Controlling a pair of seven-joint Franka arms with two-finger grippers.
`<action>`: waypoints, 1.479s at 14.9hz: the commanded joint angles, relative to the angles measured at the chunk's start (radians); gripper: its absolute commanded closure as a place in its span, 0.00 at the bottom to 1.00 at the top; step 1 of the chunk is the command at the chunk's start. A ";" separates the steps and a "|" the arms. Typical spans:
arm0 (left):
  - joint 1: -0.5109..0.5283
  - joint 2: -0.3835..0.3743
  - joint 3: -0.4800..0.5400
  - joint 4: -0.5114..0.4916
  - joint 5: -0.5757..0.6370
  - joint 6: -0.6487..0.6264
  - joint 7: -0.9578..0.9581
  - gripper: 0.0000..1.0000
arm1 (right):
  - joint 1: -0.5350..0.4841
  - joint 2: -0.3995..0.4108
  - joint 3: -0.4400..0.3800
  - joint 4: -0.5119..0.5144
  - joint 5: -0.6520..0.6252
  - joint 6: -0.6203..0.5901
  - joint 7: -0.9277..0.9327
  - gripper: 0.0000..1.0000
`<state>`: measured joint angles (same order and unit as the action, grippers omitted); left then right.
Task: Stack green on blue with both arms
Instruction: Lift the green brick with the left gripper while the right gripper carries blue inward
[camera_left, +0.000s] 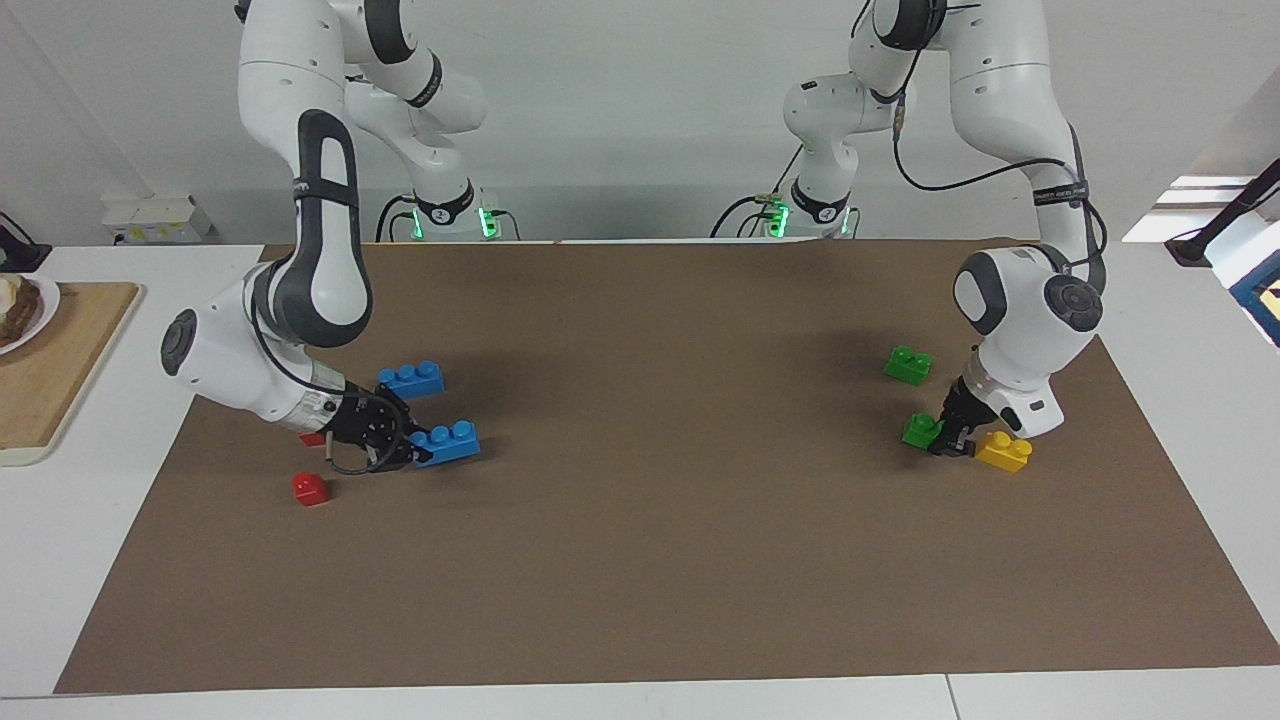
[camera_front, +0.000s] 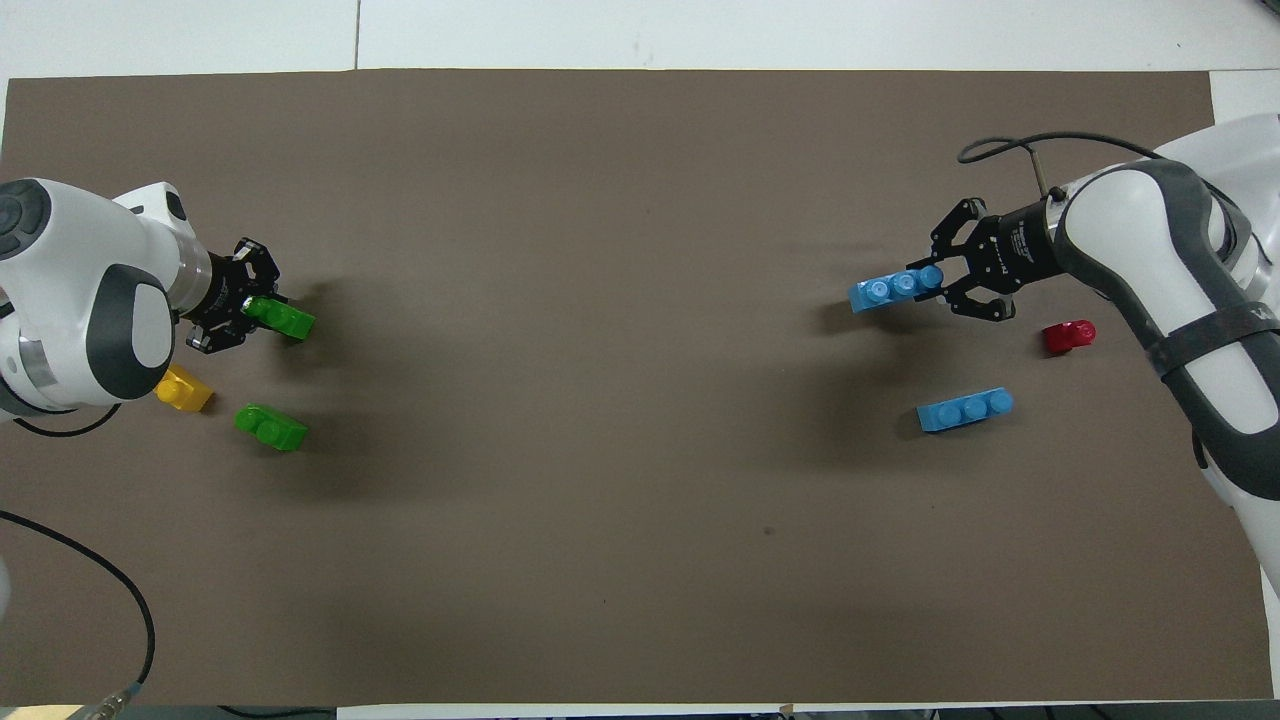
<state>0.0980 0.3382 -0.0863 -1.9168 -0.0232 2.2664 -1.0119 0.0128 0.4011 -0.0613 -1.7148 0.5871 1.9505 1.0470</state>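
From my station both views were evenly bright and sharp. Overhead light threw soft, blurred shadows beside the bricks and arms on the matte brown surface. Green indicator lights glowed at the arm bases.

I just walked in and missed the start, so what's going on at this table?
Each arm is picking up a brick. The left gripper is closed around a green brick at its end of the brown mat, beside a yellow brick; a second green brick lies nearer the robots. The right gripper grips one end of a blue brick; another blue brick and a red brick sit close by. Nothing is stacked yet.
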 joint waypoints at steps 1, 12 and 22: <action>-0.020 -0.057 0.002 0.039 -0.009 -0.106 -0.078 1.00 | 0.048 -0.019 0.038 0.067 0.028 -0.030 0.184 1.00; -0.242 -0.163 -0.006 0.114 -0.011 -0.271 -0.634 1.00 | 0.403 -0.010 0.074 -0.003 0.097 0.287 0.450 1.00; -0.469 -0.165 -0.016 0.111 -0.011 -0.225 -0.941 1.00 | 0.438 0.036 0.072 -0.086 0.132 0.432 0.536 1.00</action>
<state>-0.3327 0.1832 -0.1174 -1.8011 -0.0247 2.0284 -1.9074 0.4293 0.4313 0.0152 -1.7878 0.6941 2.3420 1.5604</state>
